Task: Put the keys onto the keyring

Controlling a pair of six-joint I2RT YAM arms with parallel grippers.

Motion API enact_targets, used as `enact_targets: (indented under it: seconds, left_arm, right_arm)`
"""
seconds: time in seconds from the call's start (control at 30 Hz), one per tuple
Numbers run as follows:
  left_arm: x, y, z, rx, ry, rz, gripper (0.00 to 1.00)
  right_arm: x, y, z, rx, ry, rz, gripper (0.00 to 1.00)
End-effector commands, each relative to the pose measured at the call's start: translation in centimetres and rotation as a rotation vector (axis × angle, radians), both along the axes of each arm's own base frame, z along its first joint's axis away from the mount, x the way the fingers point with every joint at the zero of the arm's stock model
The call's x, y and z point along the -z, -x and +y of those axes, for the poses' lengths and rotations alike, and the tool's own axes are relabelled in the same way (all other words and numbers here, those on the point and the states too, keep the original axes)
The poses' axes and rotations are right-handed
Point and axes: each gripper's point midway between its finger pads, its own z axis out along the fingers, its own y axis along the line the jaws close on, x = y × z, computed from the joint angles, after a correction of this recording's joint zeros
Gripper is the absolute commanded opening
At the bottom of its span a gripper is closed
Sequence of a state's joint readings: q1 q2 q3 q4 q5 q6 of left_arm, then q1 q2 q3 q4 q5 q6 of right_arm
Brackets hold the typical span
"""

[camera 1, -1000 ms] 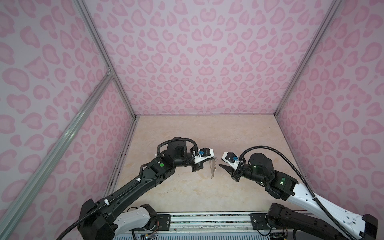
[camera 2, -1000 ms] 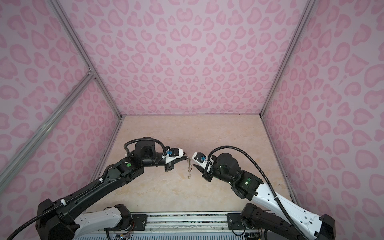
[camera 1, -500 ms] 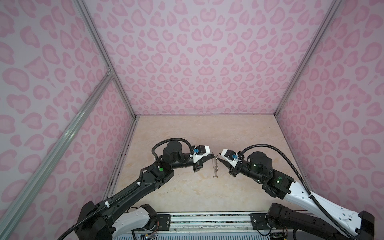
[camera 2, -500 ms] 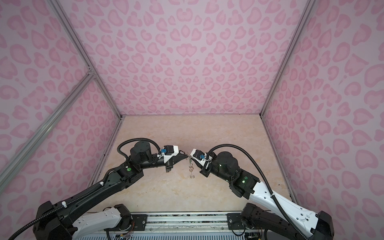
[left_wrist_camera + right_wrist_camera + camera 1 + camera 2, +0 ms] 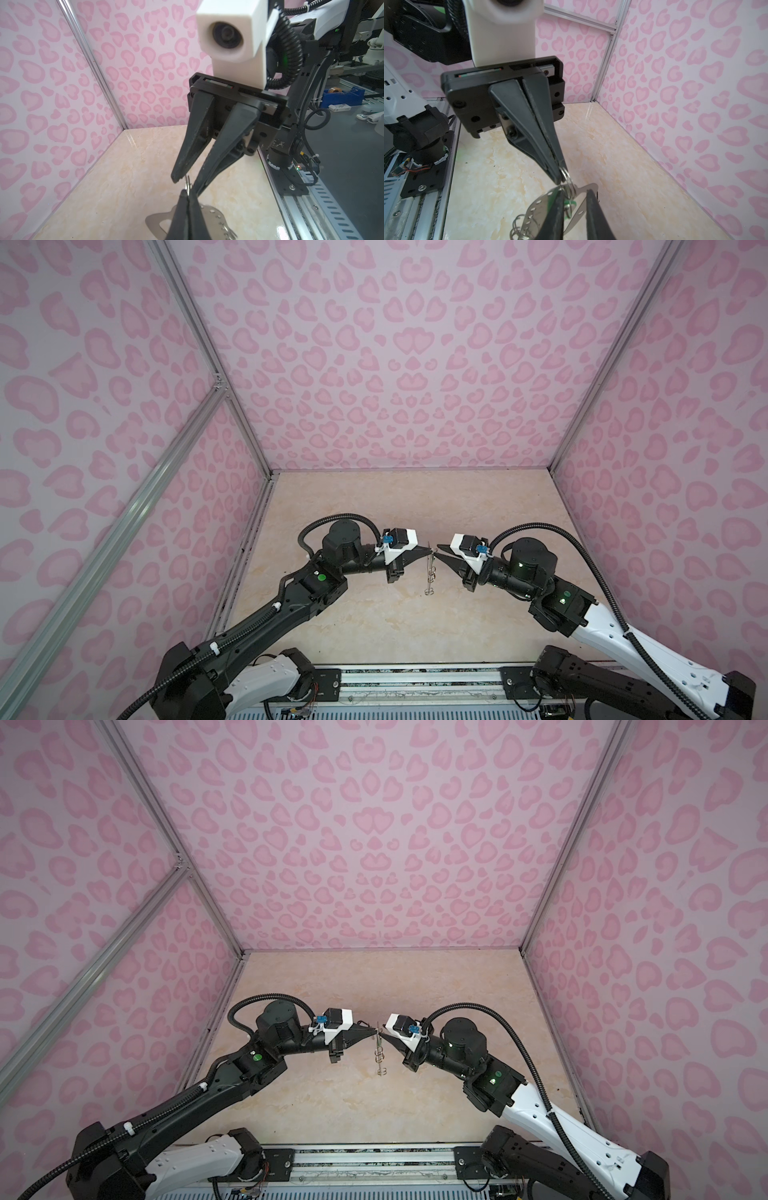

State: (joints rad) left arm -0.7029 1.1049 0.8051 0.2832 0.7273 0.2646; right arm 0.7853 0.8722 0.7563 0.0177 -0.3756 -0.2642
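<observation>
Black-and-white arms (image 5: 291, 605), ribbed black cables (image 5: 540, 524)

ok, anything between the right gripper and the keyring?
Nothing visible. The left gripper is shut on a split ring at the top of the keyring. The right gripper is right at it, jaws open either side of that ring.

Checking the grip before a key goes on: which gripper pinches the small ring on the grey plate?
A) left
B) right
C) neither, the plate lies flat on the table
A: the left gripper is shut on a ring of the grey plate, which hangs from it; the right gripper's jaws stand apart.
</observation>
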Motion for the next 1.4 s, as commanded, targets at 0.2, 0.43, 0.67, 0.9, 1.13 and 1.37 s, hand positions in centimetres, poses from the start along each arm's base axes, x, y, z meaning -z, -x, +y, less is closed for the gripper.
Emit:
enact_targets:
  seconds: [0.2, 0.43, 0.67, 0.9, 1.13, 1.37]
  left_arm:
    - [-1.1, 0.6, -0.3, 0.066, 0.017, -0.035, 0.03]
    - [-0.5, 0.4, -0.2, 0.066, -0.029, -0.029, 0.08]
    - [0.4, -1.1, 1.3, -0.07, -0.214, -0.135, 0.3]
    - [0.7, -0.9, 1.9, -0.114, -0.365, -0.305, 0.3]
    - [1.1, 0.2, 0.8, -0.095, -0.428, -0.396, 0.3]
    - [1.3, 0.6, -0.3, -0.077, -0.457, -0.426, 0.29]
  right_arm:
    - [-0.3, 1.1, 0.7, -0.083, -0.03, 0.017, 0.09]
    - [-0.1, 1.2, 0.7, -0.096, -0.033, 0.024, 0.0]
    - [1.7, 1.3, 0.1, -0.091, 0.091, 0.137, 0.0]
    - [2.2, 1.9, -0.5, -0.085, 0.15, 0.2, 0.0]
    - [1.9, 2.3, -0.7, -0.095, 0.153, 0.215, 0.0]
    - [2.2, 2.3, -0.4, -0.112, 0.166, 0.23, 0.0]
